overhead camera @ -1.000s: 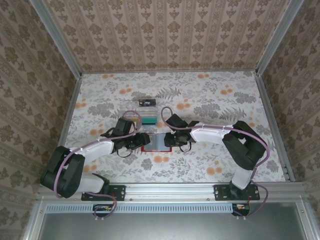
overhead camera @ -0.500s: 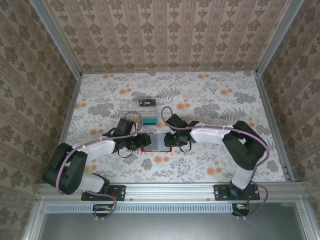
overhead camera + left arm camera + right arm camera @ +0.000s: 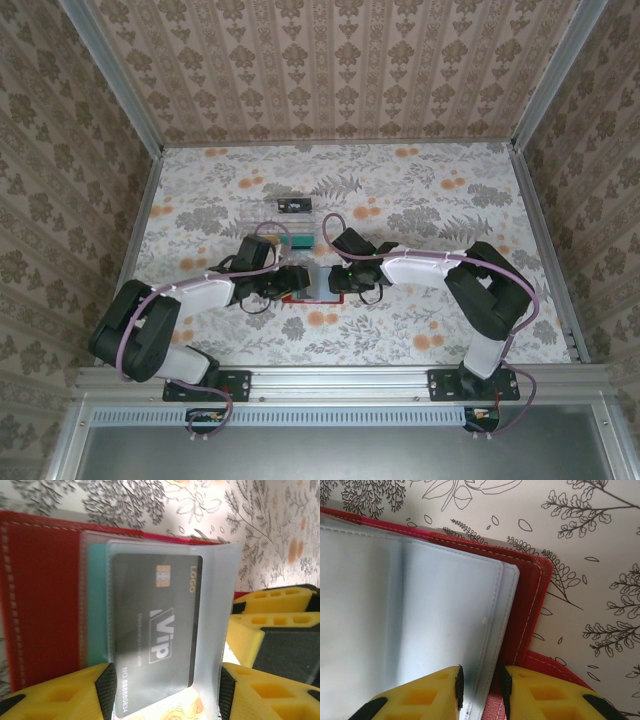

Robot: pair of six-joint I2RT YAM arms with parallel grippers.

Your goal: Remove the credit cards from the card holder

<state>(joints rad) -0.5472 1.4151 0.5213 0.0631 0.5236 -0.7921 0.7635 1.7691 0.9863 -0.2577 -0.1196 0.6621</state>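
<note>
card holder point(image 3: 45, 600) open, middle of bench point(image 3: 420, 190) near edge | 2 cards left inside: black card point(image 3: 155, 630), teal card point(image 3: 97, 605) | left gripper point(image 3: 165, 680) wide, straddling black card | right gripper point(image 3: 481, 682) narrow at page edge, grip unclear

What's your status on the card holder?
Right gripper part open at clear sleeve edge of red folding card holder, which lies open. Left gripper straddling black VIP credit card in its sleeve, grip unclear. Nothing in the way.

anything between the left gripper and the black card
yes, the black card lies inside a clear sleeve of the card holder, so plastic film covers it where the left gripper straddles it
</note>
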